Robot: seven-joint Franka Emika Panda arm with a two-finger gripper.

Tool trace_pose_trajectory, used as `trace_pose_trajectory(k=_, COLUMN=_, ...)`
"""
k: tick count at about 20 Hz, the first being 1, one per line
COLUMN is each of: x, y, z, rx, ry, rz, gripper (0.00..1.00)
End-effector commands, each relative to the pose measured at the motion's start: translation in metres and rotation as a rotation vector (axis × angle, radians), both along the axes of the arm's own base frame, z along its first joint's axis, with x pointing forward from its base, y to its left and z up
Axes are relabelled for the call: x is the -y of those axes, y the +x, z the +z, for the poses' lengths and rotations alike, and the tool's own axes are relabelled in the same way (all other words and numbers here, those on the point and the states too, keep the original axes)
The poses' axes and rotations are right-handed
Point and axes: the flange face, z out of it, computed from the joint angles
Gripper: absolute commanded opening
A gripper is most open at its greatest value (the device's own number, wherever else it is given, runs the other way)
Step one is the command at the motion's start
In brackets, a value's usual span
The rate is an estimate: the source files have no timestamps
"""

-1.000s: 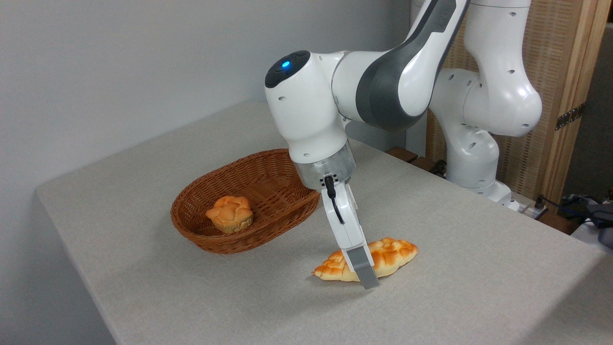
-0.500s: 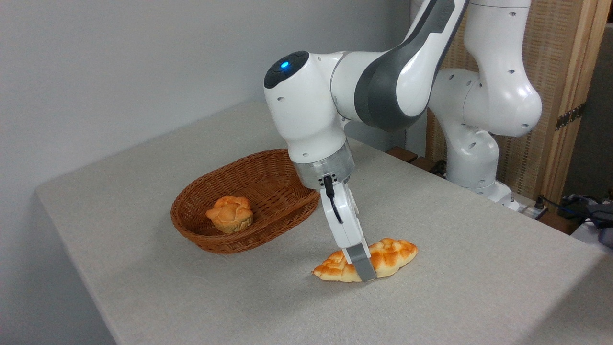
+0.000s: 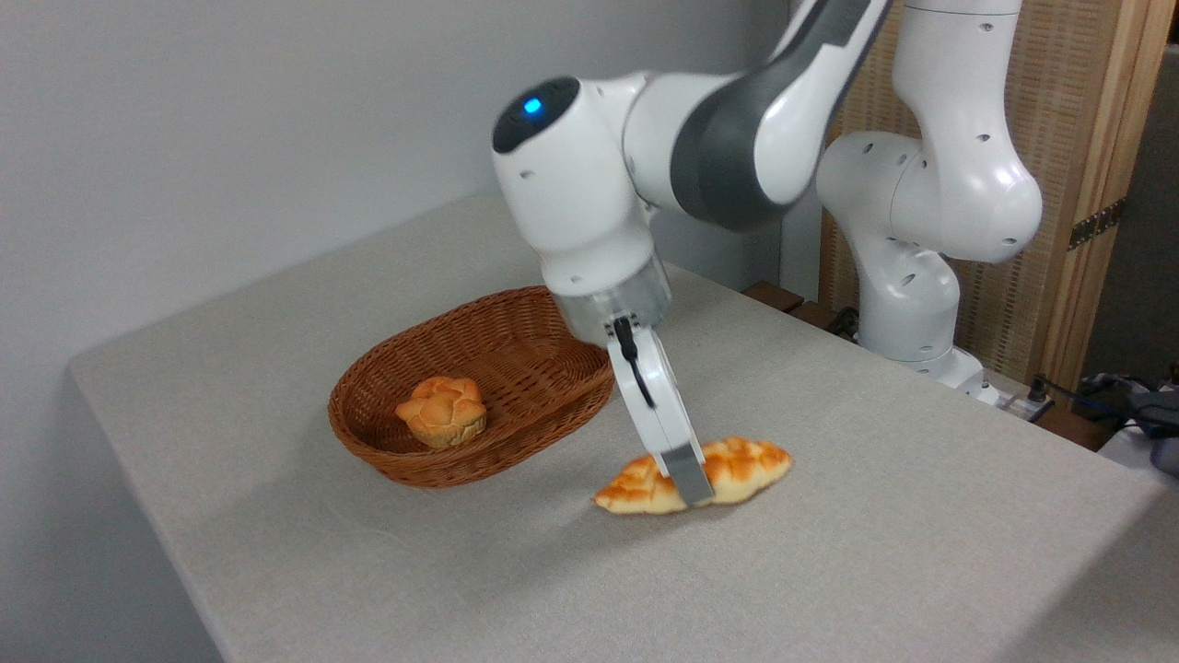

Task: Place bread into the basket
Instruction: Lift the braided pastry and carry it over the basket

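The bread (image 3: 737,465) is a long braided golden loaf, held just above the tablecloth to the right of the basket. My gripper (image 3: 689,483) is shut on its middle; the near grey finger (image 3: 688,477) crosses the loaf's front, the far finger is hidden behind it. The oval brown wicker basket (image 3: 553,405) stands on the table left of the gripper, apart from the bread.
A small round knotted bun (image 3: 442,411) lies in the basket's left half. The beige tablecloth (image 3: 875,552) covers the table, with its edges at the front left and right. The arm's white base (image 3: 907,304) stands at the back right.
The gripper closed on the bread and has risen, lifting the loaf slightly off the cloth and shifting it a little left toward the basket.
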Motion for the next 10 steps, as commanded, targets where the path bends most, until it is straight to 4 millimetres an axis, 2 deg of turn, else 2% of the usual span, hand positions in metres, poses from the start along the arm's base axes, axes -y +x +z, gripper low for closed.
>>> trace_pose_trajectory(k=1, x=0.015, y=0.013, z=0.035, rx=-0.028, ry=-0.039, rz=0.037, gripper=0.36)
trace_pose_trajectory(k=4, x=0.020, y=0.018, z=0.067, rx=-0.027, ry=-0.084, rz=0.057, gripper=0.36)
trace_pose_trajectory(k=6, x=0.035, y=0.021, z=0.086, rx=-0.026, ry=-0.166, rz=0.097, gripper=0.36)
trace_pose_trajectory(k=8, x=0.075, y=0.022, z=0.097, rx=-0.025, ry=-0.236, rz=0.154, gripper=0.37)
trace_pose_trajectory(k=10, x=0.120, y=0.020, z=0.096, rx=-0.049, ry=-0.259, rz=0.246, gripper=0.39)
